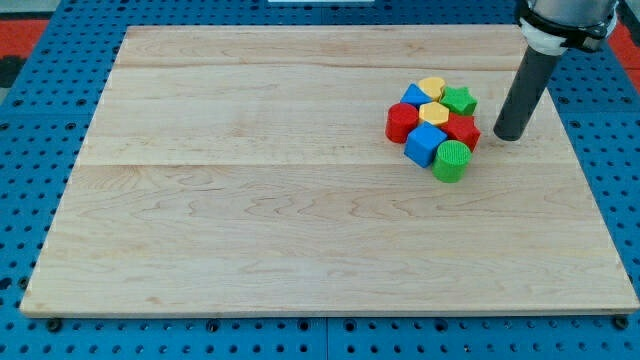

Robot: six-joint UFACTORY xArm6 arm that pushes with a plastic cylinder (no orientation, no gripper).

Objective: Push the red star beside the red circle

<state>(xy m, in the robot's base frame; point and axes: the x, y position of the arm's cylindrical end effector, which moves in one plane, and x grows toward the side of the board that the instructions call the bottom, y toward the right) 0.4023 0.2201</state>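
Tip (508, 136) just right of red star (463, 130), not touching, presumably lining up push toward red circle (401, 123); rod tool fitted.

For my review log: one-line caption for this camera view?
My tip stands right of the red star in a tight block cluster; red circle at its left.

Bright, even lighting across the pale wooden worktop (300, 200); wood grain readable edge to edge. No hard glare, only a mild sheen on the dark rod (522, 95). Shadows soft and short: faint dark patch at my tip (509, 137), thin shading under the cluster of blocks (433, 125). Colours saturated, blue pegboard surround (30, 330) vivid. Focus acceptable overall, block edges slightly soft at this resolution. Worktop edges taper toward the view's top; no obvious bowing. Arm above the rod cropped by the frame.
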